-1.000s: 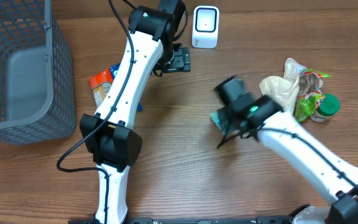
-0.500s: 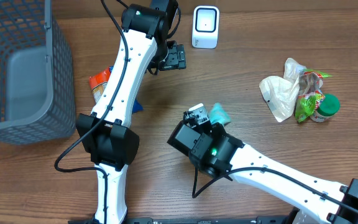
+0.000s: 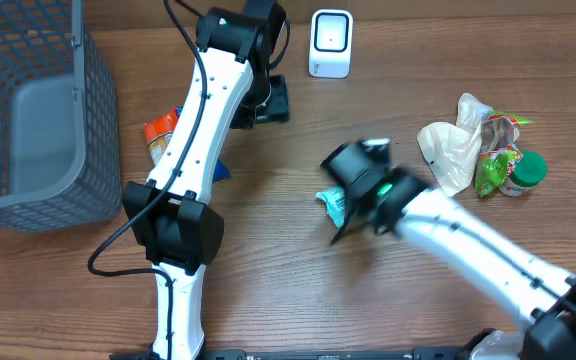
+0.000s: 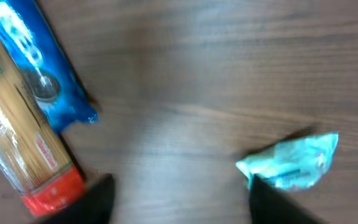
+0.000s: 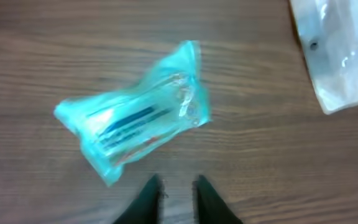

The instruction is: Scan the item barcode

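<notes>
Right fingers (image 5: pixel 149 200) slightly parted, arm reaching over teal packet (image 5: pixel 135 127).

You're looking at a mock shop checkout: white scanner (image 3: pixel 330 42) on a wooden worktop (image 3: pixel 288 300), grey mesh basket (image 3: pixel 93 120) alongside, packaged groceries (image 3: pixel 493 160) scattered about.
</notes>
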Robot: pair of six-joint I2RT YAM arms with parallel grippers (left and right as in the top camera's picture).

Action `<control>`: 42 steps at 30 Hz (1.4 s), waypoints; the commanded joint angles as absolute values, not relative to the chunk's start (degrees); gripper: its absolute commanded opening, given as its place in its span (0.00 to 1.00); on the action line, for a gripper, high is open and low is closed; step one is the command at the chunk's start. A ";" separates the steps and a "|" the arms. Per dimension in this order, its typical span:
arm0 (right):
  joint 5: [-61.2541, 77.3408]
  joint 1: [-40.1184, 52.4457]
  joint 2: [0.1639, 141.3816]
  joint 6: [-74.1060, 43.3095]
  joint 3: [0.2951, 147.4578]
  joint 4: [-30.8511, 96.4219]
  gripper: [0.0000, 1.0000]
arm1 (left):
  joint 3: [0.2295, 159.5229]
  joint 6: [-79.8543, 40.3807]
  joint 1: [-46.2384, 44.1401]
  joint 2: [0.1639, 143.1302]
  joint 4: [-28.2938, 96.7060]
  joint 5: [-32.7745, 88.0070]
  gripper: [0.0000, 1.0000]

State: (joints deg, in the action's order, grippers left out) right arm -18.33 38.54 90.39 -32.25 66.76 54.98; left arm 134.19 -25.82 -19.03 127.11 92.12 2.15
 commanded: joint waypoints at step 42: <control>31.40 7.31 102.08 1.19 68.12 46.35 0.38 | 91.02 -40.77 -32.10 106.26 62.04 10.46 0.04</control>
